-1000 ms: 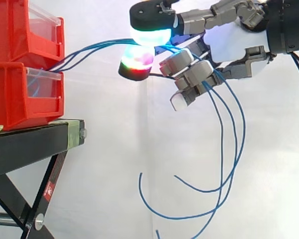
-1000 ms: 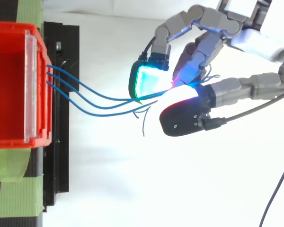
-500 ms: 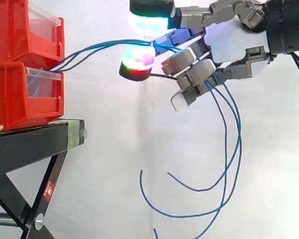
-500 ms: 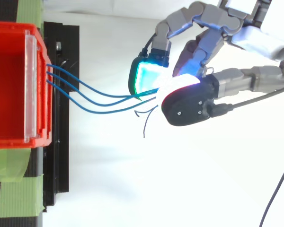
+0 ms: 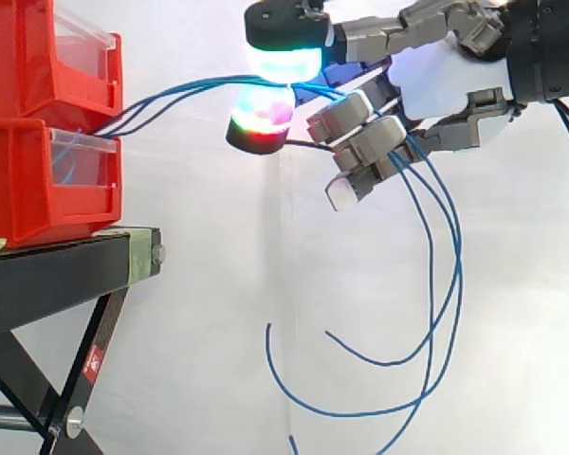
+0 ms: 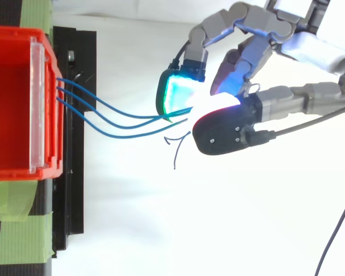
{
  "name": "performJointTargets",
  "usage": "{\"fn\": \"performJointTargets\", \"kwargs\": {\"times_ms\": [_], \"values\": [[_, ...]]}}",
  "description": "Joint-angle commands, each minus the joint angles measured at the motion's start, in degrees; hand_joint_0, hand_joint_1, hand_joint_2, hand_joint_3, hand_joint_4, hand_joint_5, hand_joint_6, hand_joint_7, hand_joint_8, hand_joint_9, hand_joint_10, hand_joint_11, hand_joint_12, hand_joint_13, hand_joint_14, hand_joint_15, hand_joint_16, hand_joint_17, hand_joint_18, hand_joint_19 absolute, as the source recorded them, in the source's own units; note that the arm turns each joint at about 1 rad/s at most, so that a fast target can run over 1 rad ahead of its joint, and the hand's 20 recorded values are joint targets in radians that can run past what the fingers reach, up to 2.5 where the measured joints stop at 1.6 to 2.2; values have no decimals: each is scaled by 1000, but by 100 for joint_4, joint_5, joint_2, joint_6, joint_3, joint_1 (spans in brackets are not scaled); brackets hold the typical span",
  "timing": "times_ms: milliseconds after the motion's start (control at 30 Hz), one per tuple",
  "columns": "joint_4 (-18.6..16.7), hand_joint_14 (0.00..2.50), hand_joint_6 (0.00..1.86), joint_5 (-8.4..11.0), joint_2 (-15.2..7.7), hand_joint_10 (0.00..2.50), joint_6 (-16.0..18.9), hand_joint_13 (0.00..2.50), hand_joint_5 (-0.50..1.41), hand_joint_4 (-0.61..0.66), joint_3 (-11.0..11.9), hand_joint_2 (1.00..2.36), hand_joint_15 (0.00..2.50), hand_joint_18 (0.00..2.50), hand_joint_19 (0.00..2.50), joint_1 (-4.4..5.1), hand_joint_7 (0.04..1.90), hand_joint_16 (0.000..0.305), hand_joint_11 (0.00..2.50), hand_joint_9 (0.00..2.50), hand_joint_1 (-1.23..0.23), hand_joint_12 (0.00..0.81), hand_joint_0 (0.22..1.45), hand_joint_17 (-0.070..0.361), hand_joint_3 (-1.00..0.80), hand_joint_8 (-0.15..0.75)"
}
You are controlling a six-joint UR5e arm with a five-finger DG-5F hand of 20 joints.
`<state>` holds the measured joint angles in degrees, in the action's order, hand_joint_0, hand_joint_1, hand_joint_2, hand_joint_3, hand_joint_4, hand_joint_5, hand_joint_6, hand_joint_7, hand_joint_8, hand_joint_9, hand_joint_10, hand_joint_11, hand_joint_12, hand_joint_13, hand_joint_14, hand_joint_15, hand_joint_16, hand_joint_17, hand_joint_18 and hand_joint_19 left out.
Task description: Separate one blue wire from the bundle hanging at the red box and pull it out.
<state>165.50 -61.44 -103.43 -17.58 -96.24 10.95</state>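
Three blue wires [image 5: 180, 90] run from the gap between two stacked red boxes [image 5: 47, 123] rightwards to my hand [image 5: 436, 81]. In the top view the blue wires [image 6: 115, 122] leave the red box [image 6: 11, 103] side by side and meet between the glowing fingertips [image 6: 178, 95]. A cyan pad sits above them and a red-green pad below, pinching the strands. The other fingers curl round the wires behind the pinch. The loose ends [image 5: 436, 313] hang down in long loops below the hand [image 6: 310, 49].
The red boxes stand on a black stand [image 5: 66, 270] with slanted legs, at the left. Green tape [image 6: 17, 241] marks the stand's top. A white curtain backs the scene. The wire tips curl upward low in the side view.
The upper cyan pad lifted off the wires half a second ago and has come back down onto them. The hanging loops swayed slightly. The boxes have not moved.
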Motion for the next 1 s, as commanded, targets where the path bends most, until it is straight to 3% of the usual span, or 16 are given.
{"fn": "performJointTargets", "kwargs": {"times_ms": [0, 167, 267, 467, 633, 967], "values": [[0, 278, 949, 0, -2, 5, 0, 1288, -196, 40, 0, 1018, 1682, 934, 676, 4, 920, 47, 1651, 1338, -760, 404, 650, 105, -259, 311], [0, 271, 957, 0, 7, 3, 0, 1272, -205, 37, 44, 1020, 1700, 927, 667, 4, 904, 48, 1651, 1280, -812, 411, 656, 107, -223, 306], [9, 285, 959, 0, 7, 0, 0, 1252, -221, 137, 44, 1020, 1686, 915, 659, -5, 893, 49, 1679, 1232, -856, 405, 661, 110, -195, 315], [27, 292, 953, 0, 7, 0, 0, 1238, -222, 169, 44, 1017, 1684, 899, 669, 4, 854, 50, 1665, 1215, -865, 409, 652, 112, -246, 314], [62, 268, 948, 0, -2, 1, 0, 1248, -218, 172, 44, 1010, 1675, 897, 688, 4, 846, 50, 1657, 1242, -816, 416, 610, 111, -378, 323], [106, 236, 937, 0, 7, 3, 62, 1297, -205, 176, 44, 1003, 1651, 917, 691, -5, 857, 51, 1635, 1303, -704, 416, 560, 114, -457, 330]]}}
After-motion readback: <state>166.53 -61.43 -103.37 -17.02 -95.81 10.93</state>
